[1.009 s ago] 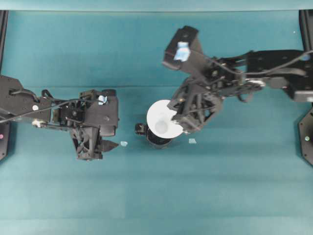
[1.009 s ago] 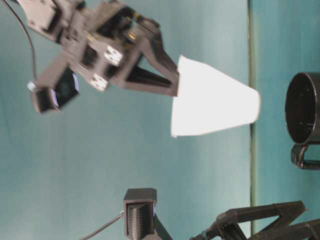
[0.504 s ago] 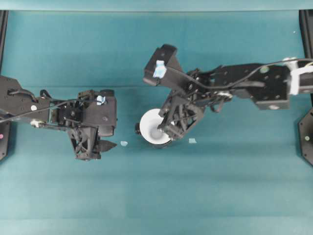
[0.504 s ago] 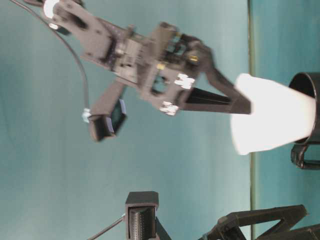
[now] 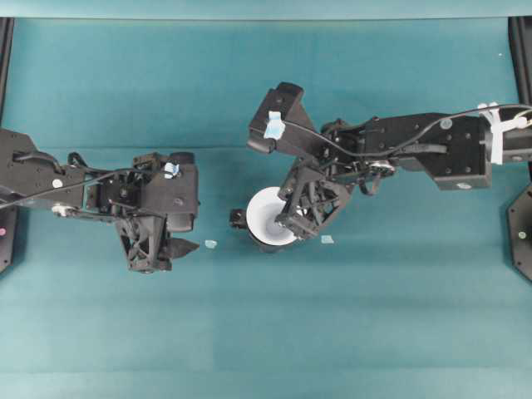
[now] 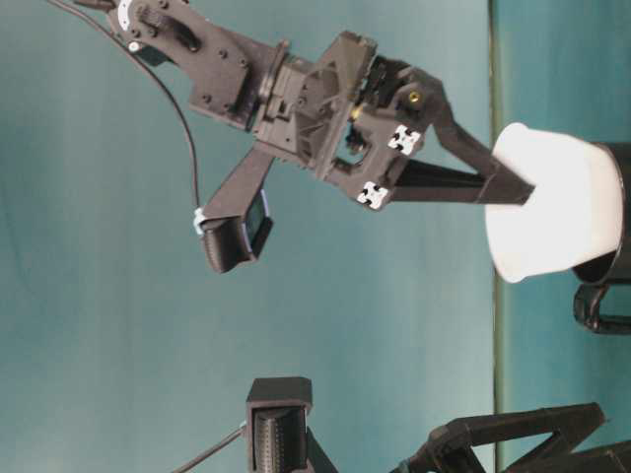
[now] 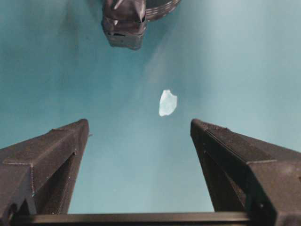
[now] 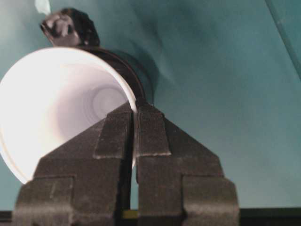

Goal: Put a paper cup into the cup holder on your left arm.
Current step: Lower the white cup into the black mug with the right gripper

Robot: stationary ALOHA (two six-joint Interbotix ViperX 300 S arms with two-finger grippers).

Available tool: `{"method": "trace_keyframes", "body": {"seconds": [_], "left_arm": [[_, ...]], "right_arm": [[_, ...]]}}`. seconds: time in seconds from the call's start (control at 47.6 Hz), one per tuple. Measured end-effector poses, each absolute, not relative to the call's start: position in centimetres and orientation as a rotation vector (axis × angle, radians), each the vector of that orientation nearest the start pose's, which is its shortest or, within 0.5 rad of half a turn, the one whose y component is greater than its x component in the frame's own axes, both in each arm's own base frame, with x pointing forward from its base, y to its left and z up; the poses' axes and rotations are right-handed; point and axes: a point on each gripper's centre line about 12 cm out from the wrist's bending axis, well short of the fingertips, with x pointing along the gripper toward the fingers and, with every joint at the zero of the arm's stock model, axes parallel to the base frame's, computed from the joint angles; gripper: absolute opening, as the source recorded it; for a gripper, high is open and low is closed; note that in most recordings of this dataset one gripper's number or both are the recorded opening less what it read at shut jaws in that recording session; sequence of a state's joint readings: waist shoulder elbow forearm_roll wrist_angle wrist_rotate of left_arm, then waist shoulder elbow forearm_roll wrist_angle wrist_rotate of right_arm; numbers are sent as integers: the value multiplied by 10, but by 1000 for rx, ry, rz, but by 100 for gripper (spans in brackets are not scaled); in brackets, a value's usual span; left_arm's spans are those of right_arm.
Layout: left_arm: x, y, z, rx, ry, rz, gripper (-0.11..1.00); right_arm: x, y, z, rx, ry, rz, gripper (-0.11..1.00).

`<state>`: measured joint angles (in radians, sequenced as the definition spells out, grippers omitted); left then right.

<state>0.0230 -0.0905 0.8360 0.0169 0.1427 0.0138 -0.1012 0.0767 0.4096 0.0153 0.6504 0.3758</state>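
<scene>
The white paper cup (image 5: 264, 214) sits base-down in the mouth of the black cup holder (image 6: 618, 222), its wide rim still standing proud of it. My right gripper (image 5: 288, 221) is shut on the cup's rim, one finger inside the wall and one outside (image 8: 135, 106). Behind the cup (image 8: 56, 103) show the holder's dark rim (image 8: 128, 71) and its stubby tab (image 8: 70, 27). To the left of the holder my left gripper (image 5: 166, 254) stands open and empty above the mat (image 7: 139, 123). The tab (image 7: 123, 21) lies ahead of it.
Two pale scraps lie on the teal mat: one scrap (image 5: 210, 243) between the left gripper and the holder, also ahead of the left fingers (image 7: 168, 102), and another scrap (image 5: 327, 239) just right of the holder. Black frame posts stand at both side edges.
My right gripper has carried the cup left and down from above the holder until its base entered the holder's mouth. The left arm has stayed where it was.
</scene>
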Motion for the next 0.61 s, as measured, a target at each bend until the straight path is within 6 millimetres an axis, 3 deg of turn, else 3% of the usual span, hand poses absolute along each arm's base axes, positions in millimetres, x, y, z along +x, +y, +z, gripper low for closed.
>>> {"method": "trace_keyframes", "body": {"seconds": [0.609], "left_arm": [[328,8,137,19,875,10,91]], "right_arm": [[397,-40,172,408,1081,-299,-6]]}}
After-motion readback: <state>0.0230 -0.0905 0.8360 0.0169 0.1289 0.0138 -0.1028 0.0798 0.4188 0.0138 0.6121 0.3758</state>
